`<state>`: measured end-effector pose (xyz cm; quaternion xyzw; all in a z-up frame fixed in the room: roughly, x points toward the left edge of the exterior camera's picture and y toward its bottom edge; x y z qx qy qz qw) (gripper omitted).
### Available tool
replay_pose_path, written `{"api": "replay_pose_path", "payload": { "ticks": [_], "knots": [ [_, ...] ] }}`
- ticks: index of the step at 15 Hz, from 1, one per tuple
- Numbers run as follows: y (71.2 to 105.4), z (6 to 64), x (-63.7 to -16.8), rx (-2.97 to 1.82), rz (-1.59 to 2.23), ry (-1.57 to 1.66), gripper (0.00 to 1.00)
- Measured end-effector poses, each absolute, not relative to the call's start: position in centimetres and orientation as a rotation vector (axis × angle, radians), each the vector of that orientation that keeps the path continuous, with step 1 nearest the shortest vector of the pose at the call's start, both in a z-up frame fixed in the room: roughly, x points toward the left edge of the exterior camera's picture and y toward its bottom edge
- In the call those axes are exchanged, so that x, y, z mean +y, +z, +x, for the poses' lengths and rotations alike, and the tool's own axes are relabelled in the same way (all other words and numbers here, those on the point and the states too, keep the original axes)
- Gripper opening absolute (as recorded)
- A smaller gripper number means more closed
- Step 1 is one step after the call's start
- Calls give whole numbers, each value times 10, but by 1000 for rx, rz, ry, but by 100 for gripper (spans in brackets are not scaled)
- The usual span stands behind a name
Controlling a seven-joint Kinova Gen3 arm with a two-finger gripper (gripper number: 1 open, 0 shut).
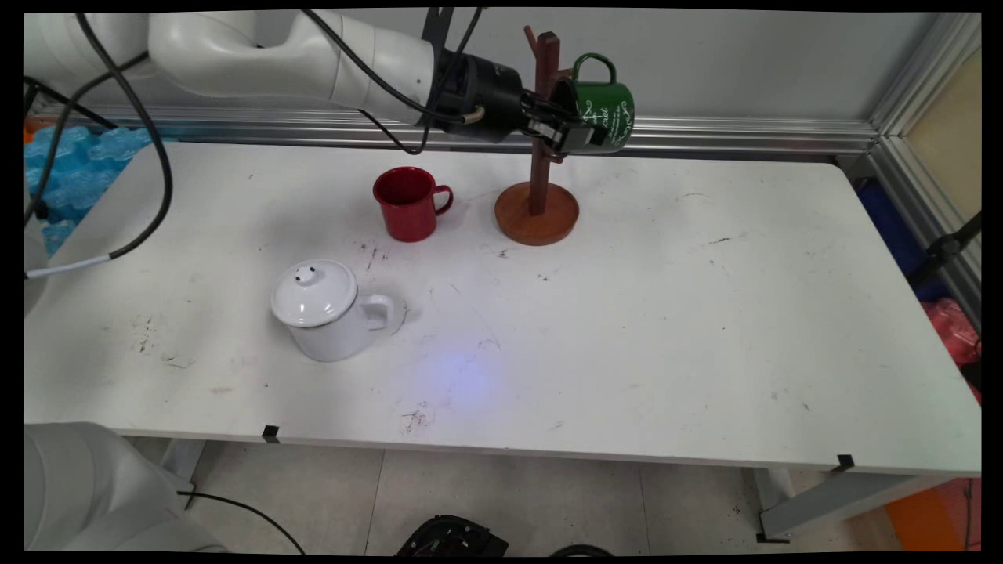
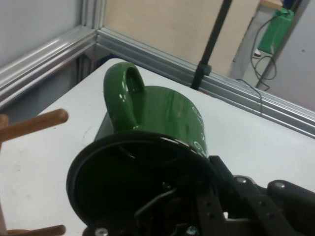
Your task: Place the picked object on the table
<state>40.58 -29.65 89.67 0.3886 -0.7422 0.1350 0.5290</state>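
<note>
The white lidded pot (image 1: pixel 329 309) and red mug (image 1: pixel 407 203) are sitting on the surface (image 1: pixel 666 313), well apart from the gripper (image 1: pixel 566 129), whose fingers are clamping the rim of the green mug (image 1: pixel 599 110) aloft beside the wooden mug tree (image 1: pixel 541 157). The green mug is looking rigid, glossy, likely slippery; the tree's pegs are crowding it on the left, while open room is lying rightward.

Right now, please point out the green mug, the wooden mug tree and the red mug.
green mug (image 1: pixel 610 110), main view, its side wall.
wooden mug tree (image 1: pixel 537 213), main view, its round base.
red mug (image 1: pixel 407 210), main view, its outer wall.
</note>
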Motion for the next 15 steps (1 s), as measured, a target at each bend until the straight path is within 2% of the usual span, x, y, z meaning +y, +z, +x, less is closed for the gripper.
{"api": "replay_pose_path", "payload": {
  "ticks": [15],
  "knots": [
    [941, 429, -261, -1937, 852, 323, 0]
  ]
}}
